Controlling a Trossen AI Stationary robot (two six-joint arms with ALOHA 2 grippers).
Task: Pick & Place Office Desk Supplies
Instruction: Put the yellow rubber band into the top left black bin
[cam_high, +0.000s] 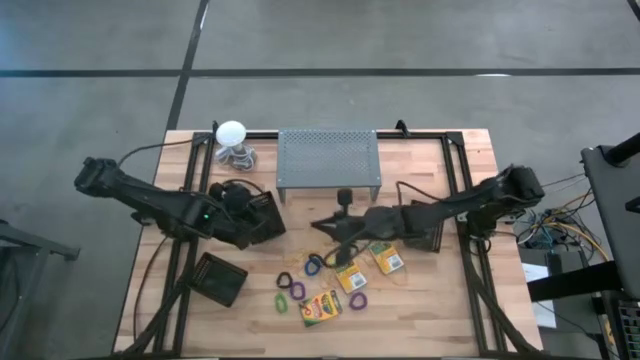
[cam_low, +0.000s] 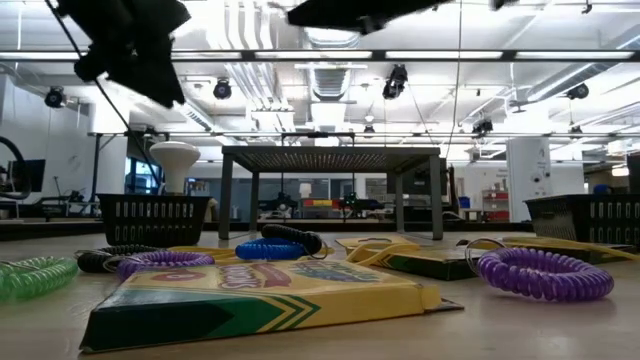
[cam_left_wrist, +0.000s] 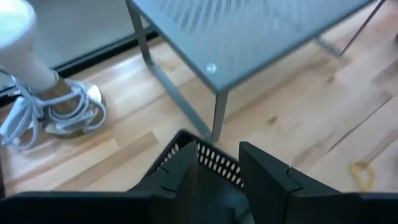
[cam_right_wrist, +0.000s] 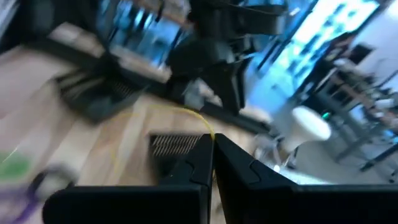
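Overhead, the right gripper (cam_high: 333, 229) reaches in from the right to the middle of the table, just in front of the grey perforated stand (cam_high: 329, 158); the loose supplies lie just beyond it toward the table's front edge: three crayon boxes (cam_high: 320, 307) and a scatter of coiled loops (cam_high: 299, 291); the right arm is clearly the nearer one to them. The left gripper (cam_high: 262, 222) sits at a black mesh basket (cam_high: 266, 217) on the left half; a second black basket (cam_high: 218, 279) stands nearer the front.

From table height, a crayon box (cam_low: 250, 298) lies flat in the foreground, its long axis running across the view; a purple loop (cam_low: 545, 272) rests to one side, a green loop (cam_low: 36, 275) to the other, a blue loop (cam_low: 268, 248) behind.

The left wrist view shows its fingers (cam_left_wrist: 186, 169) standing apart over the basket's rim (cam_left_wrist: 214, 163); I cannot tell whether they grip it.

The right wrist view shows its fingers (cam_right_wrist: 200, 163) pressed together on a thin yellow rubber band (cam_right_wrist: 186, 113) arcing up from the tips; a basket lies ahead, probably where the band should go.
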